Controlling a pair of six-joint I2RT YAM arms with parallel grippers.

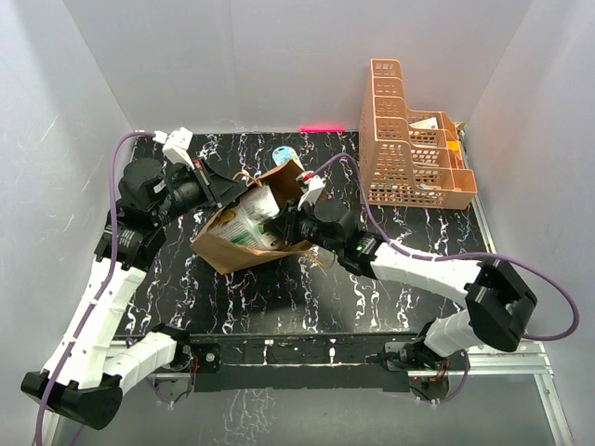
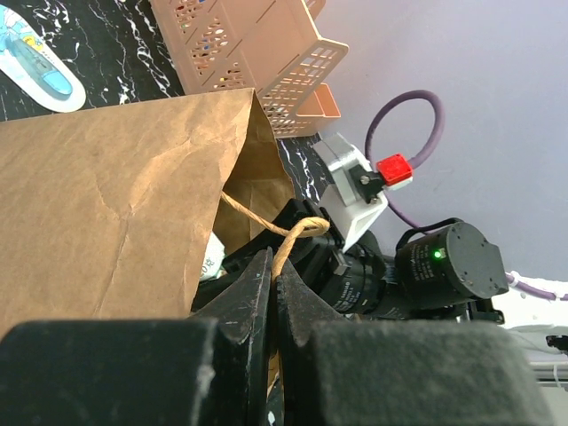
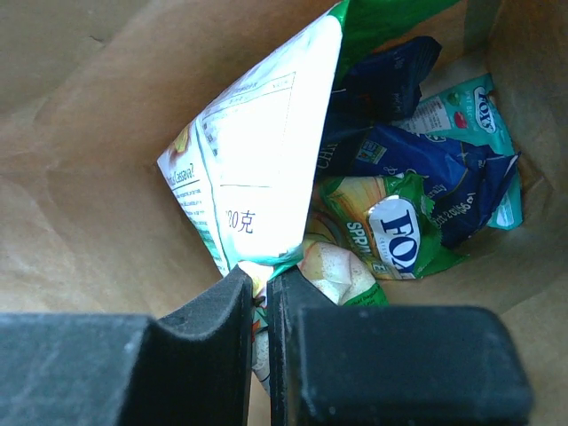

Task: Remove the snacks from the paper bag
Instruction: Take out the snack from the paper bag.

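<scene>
Black marbled table (image 1: 279,307) carries the paper bag (image 1: 218,249), held up by its handle near centre. Jaws of the left gripper (image 2: 273,266) are pinched tight on the bag's twisted handle (image 2: 302,229). Inside the bag's mouth, the right gripper (image 3: 264,284) is clamped on a white-and-green snack packet (image 3: 257,169). A blue packet (image 3: 417,160) and a green packet (image 3: 390,231) lie deeper inside.

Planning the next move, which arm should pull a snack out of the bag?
Right. The right gripper is inside the bag, shut on the white packet; the left gripper pinches the handle.
</scene>
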